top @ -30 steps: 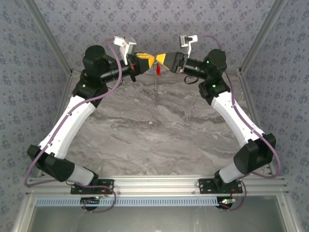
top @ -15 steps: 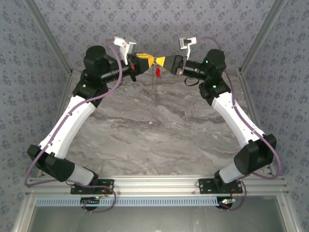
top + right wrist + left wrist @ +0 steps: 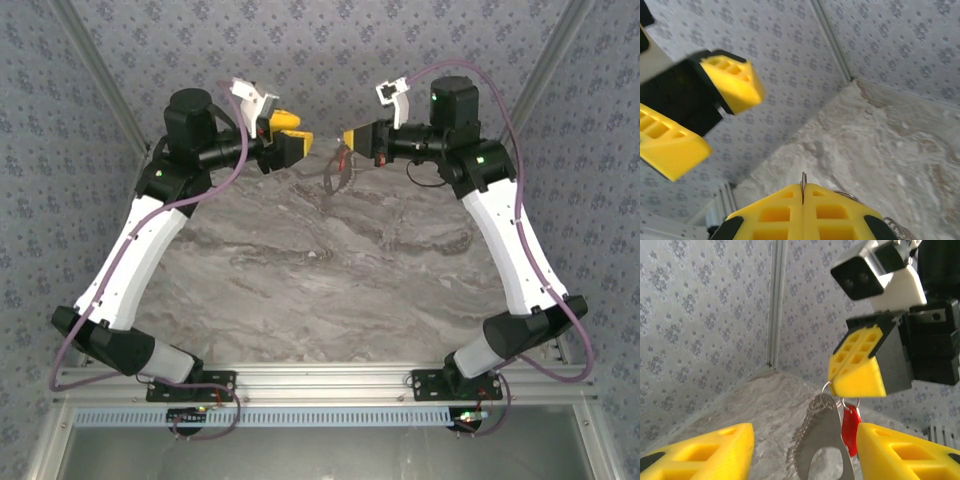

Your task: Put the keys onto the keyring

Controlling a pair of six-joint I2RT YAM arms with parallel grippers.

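My right gripper was closed tight on the top of the keyring, the red key hung beside it, and my left gripper stood open and apart, so I judged the joining still under way.

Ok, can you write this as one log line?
left gripper: open, empty | right gripper: shut on keyring | key: red, hangs beside keyring
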